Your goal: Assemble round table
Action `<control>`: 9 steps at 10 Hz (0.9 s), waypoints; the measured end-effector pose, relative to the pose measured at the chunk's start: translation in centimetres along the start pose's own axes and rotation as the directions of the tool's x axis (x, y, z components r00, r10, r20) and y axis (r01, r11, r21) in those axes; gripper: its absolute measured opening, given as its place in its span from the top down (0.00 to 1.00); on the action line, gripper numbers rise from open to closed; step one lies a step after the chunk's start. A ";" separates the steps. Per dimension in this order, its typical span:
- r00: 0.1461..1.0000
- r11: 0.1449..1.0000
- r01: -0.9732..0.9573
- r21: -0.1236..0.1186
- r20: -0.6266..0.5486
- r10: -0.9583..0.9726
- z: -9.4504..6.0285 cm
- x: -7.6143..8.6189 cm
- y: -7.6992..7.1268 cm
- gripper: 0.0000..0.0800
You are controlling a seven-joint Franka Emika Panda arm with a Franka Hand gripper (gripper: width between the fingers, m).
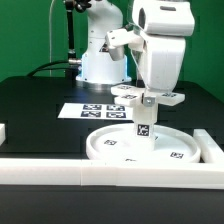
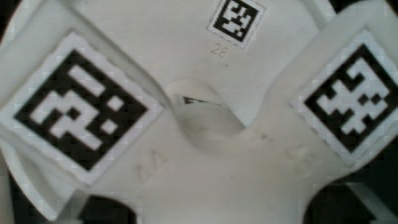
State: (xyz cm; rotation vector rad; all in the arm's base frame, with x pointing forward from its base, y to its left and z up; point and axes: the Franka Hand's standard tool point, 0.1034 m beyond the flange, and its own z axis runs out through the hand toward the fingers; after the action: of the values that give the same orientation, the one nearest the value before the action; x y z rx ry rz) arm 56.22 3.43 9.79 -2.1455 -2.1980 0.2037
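Observation:
The large round disc lies flat on the black table near the front rail. The short thick leg stands upright on its middle, with a tag facing the camera. The flat cross-shaped piece sits level on top of the leg. My gripper comes straight down onto it. In the wrist view the cross-shaped piece fills the picture with its tags. My gripper is closing around its middle, with dark fingers showing at either side. The leg and disc are partly hidden in the wrist view.
The marker board lies behind the disc toward the exterior view's left. White border rails run along the front, at the right and at the left edge. The robot base stands at the back.

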 end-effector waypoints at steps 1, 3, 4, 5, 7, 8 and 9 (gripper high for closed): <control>1.000 1.000 -0.001 0.000 0.000 0.001 0.0 0.0 0.0 0.44; 1.000 1.000 -0.003 0.000 0.000 0.003 0.0 0.0 0.0 0.44; 1.000 1.000 -0.030 0.002 0.000 0.030 0.1 -0.3 0.1 0.44; 0.996 0.996 -0.089 0.005 0.001 0.089 0.0 -0.9 0.2 0.44; 0.946 0.945 -0.325 0.026 -0.005 0.325 0.1 -1.3 -0.1 0.44; 0.892 0.892 -0.451 0.027 0.001 0.451 0.1 -1.2 -0.2 0.44; 0.816 0.816 -0.577 0.035 0.012 0.577 0.1 -1.0 -0.3 0.44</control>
State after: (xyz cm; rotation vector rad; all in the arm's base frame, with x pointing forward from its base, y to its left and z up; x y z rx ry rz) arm 55.91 2.39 9.78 -2.7235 -1.4487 0.2669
